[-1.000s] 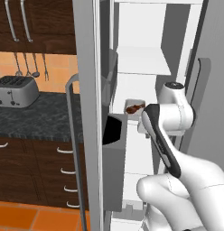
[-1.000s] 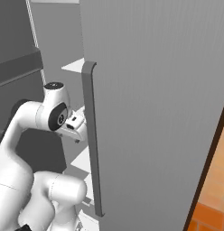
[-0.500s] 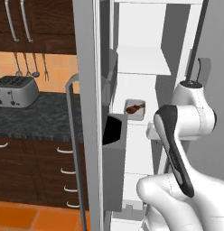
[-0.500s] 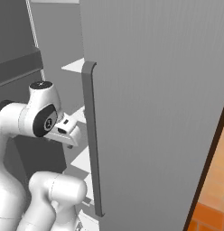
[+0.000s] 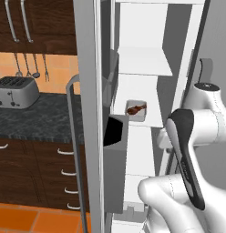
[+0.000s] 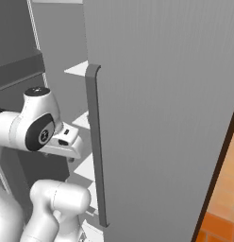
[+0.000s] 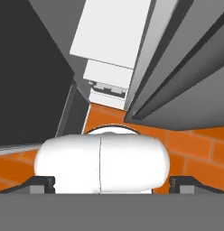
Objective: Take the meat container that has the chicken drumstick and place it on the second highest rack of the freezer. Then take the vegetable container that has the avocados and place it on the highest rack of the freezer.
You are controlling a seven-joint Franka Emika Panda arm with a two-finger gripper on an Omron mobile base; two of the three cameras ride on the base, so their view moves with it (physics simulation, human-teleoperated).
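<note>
1 meat container (image 5: 136,110), with the chicken drumstick (image 5: 136,108) in it, sits on a white freezer (image 5: 141,63) shelf, well beyond and a little below the claw (image 7: 112,182), which points down, spread wide and empty. It looks light, rigid and smooth; the rim's long sides should suit a pinch.

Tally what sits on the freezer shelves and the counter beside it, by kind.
Small light-grey rectangular meat tray: 1
Reddish-brown chicken drumstick, lying in that tray: 1
Silver toaster on the dark counter: 1
Total: 3
</note>
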